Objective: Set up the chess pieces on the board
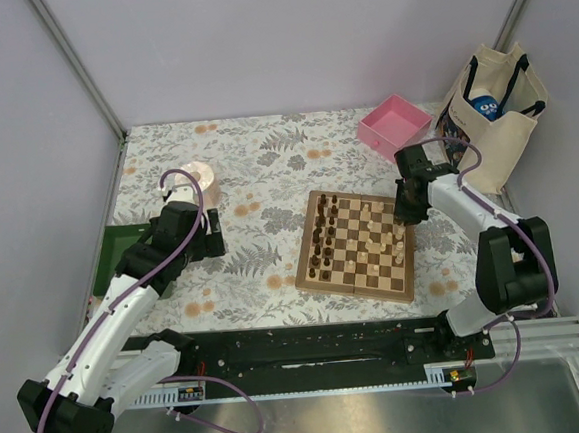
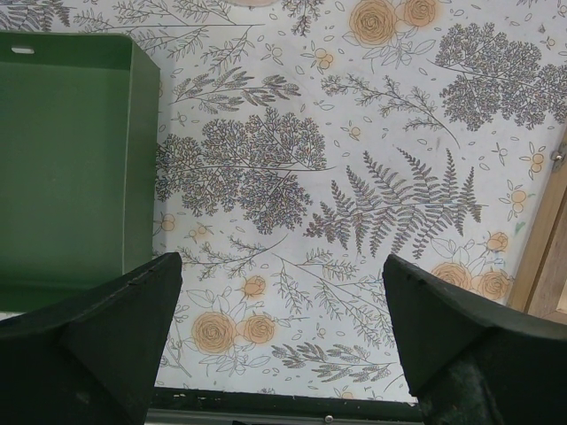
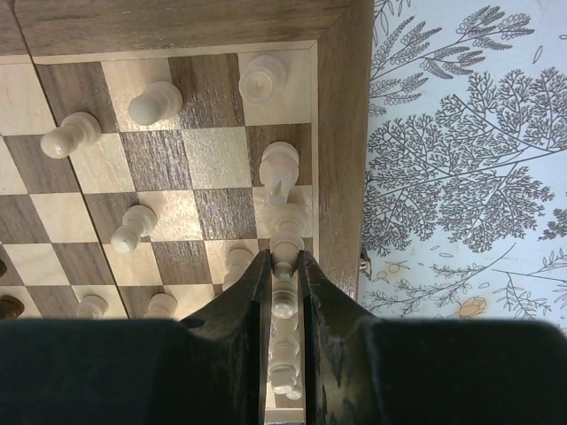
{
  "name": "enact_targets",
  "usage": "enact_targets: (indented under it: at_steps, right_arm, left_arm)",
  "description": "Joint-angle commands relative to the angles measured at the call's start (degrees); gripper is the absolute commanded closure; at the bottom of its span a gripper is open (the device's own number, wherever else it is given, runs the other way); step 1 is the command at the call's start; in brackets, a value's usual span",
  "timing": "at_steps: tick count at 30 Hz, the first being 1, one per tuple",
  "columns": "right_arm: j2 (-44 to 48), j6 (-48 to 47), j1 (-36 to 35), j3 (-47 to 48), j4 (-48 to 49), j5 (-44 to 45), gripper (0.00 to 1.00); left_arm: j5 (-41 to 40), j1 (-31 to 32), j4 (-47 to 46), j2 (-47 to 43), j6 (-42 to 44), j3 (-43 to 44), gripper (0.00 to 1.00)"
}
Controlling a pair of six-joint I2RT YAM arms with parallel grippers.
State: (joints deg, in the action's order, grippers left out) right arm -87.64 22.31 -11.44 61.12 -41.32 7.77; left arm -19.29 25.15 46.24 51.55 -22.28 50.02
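**Top, left-wrist and right-wrist views.** The floral-patterned worktop (image 1: 266,168) is being shown from above, with both arms being extended over it from 6 o'clock. A cream tote bag (image 1: 492,110) is being propped at the worktop's 2 o'clock corner.

The board (image 1: 357,246) is being displayed flat on the worktop, toward 4 o'clock of the centre and slightly rotated. A green tray (image 1: 107,256) is being shown at the 9 o'clock edge of the worktop. A pink tray (image 1: 376,137) is being shown at 1 o'clock of the board, near it but apart. A pale roll (image 1: 198,180) is being shown at 10 o'clock of the board, well apart.

The left end effector (image 2: 283,301) is being held above the bare worktop, between the green tray and the board. Its fingers (image 2: 106,336) are being held wide apart, with nothing between them.

The right end effector (image 3: 283,257) is being held over the board's 3 o'clock edge. Its jaws are being pressed narrowly on a pale chess piece (image 3: 283,305) in the column just beside the border.

Dark chess pieces (image 1: 319,242) are being carried on the board's 9 o'clock columns. Pale chess pieces (image 1: 377,242) are being carried toward its 3 o'clock side.
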Motion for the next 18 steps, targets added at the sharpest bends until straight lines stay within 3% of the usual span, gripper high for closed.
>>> enact_targets:
  at_steps: [1,18]
  right_arm:
    - [-1.04,0.02,0.63,-0.48,2.29,-1.09,0.83]
    - [-1.75,0.37,1.07,-1.36,3.62,-1.62,0.8]
  left_arm:
    - [0.31,-0.54,-2.03,0.13,0.66,0.69,0.01]
    - [0.74,-0.8,-2.12,0.66,0.66,0.78,0.01]
